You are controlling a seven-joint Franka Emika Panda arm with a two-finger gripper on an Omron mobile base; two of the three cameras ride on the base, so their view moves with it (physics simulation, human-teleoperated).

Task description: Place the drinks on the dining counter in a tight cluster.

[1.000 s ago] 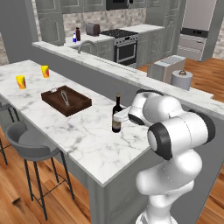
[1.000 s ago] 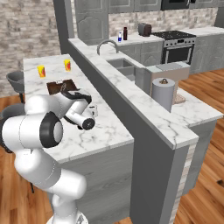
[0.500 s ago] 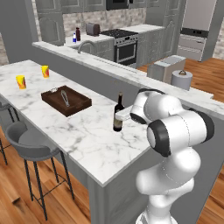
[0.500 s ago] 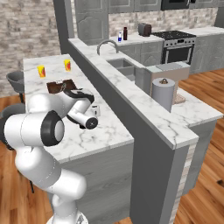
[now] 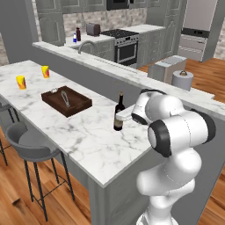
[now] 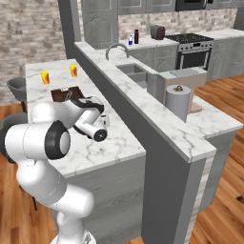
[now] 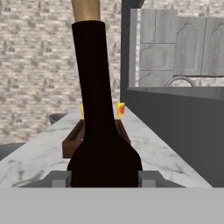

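where the white, grey-veined marble dining counter (image 5: 83,136) nears its end, the gripper (image 7: 104,178) is clenched on a tall, glossy dark wine bottle (image 5: 118,112) with a slim neck; its base is hidden; a brown tray (image 5: 66,100) lies beyond.

The wine bottle (image 5: 118,111) stands on the dining counter (image 5: 88,140), tray (image 5: 67,100) behind it.

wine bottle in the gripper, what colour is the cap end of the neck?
Tan, above a near-black wine bottle; clearest in the hand view.
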